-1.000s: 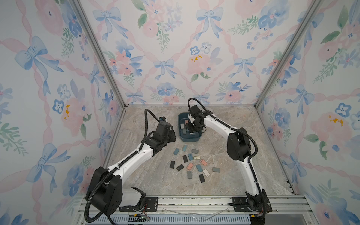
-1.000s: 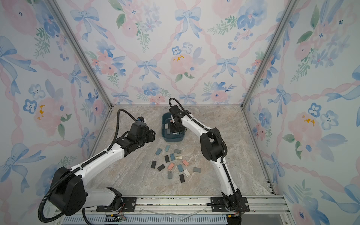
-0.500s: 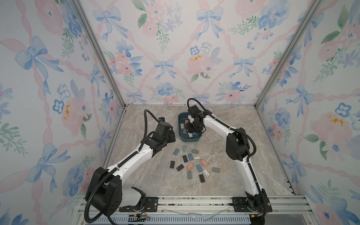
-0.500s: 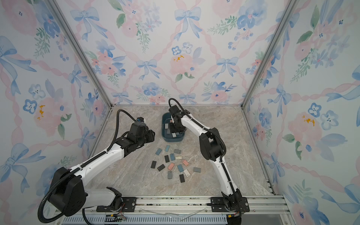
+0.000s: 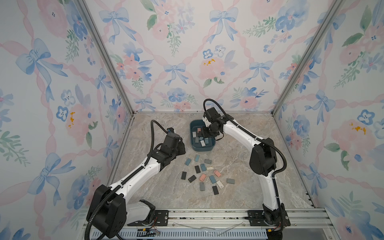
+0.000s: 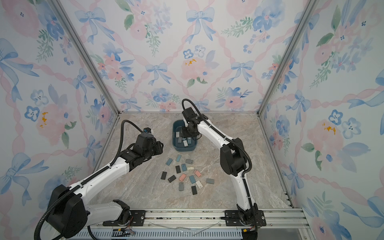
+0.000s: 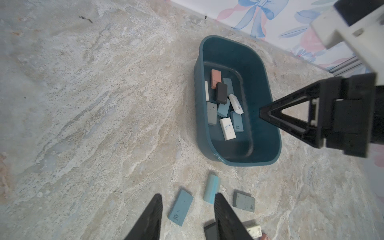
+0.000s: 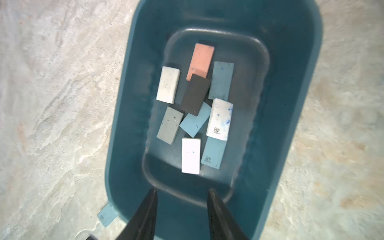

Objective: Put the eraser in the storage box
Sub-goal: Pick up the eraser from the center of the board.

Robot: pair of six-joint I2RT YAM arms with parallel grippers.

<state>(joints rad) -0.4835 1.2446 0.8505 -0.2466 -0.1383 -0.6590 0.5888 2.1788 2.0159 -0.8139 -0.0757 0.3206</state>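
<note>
The storage box [image 5: 202,149] [image 6: 185,149] is a dark teal tub near the back of the table. Several erasers lie inside it, among them a black eraser [image 8: 195,94] resting on a pink eraser [image 8: 200,60]. My right gripper [image 8: 182,190] [image 5: 204,135] hangs open above the box's near end, holding nothing. My left gripper [image 7: 188,195] [image 5: 182,148] is open too, over the table left of the box. A blue eraser [image 7: 180,209] lies under its gap, and a light teal eraser [image 7: 212,190] lies by one finger.
Several loose erasers [image 5: 202,176] [image 6: 185,176] in blue, grey, black, pink and white are scattered on the marble tabletop in front of the box. A grey eraser [image 7: 243,201] lies just beyond my left gripper. Floral walls close in the back and sides.
My right gripper's jaws have parted above the storage box, and that arm has shifted slightly. The left arm has shifted slightly too.
</note>
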